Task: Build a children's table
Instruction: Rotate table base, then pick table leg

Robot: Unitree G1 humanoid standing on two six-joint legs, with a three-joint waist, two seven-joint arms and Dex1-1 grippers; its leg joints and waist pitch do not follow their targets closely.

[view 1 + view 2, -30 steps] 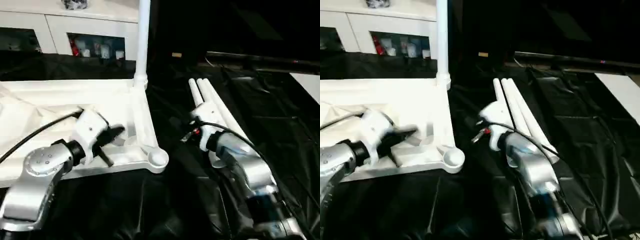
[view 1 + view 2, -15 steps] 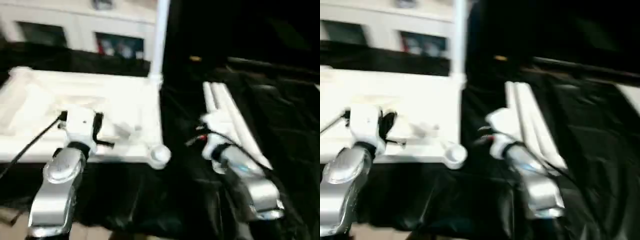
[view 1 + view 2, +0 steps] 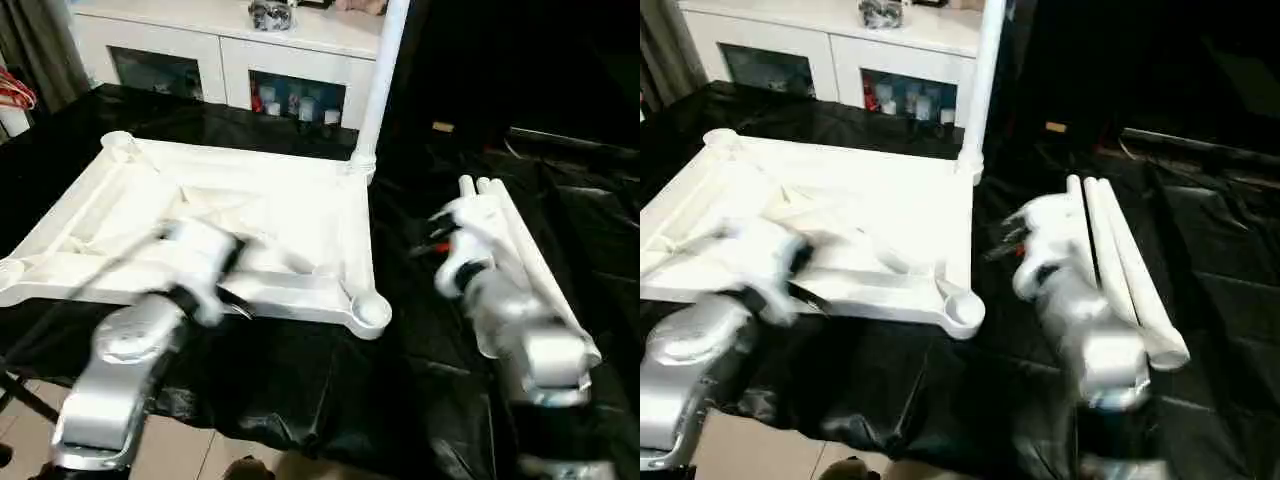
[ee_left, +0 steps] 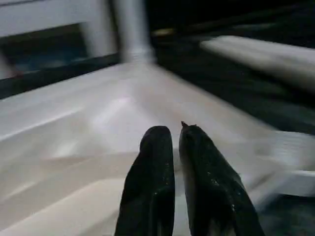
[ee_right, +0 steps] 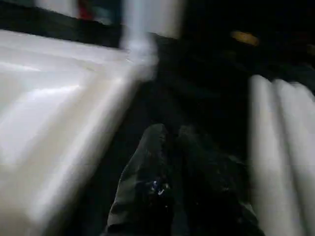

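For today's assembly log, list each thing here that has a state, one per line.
Tabletop: upside down on the black cloth, ribbed underside up.
Fitted leg: upright in the far right corner socket.
Loose legs: lying side by side on the cloth.
Near right socket: empty.
Left gripper: jaws nearly shut, empty.

No readable text, label, brand, number or sign on anything in view.

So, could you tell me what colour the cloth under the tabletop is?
Black cloth, clearest in the left eye view.
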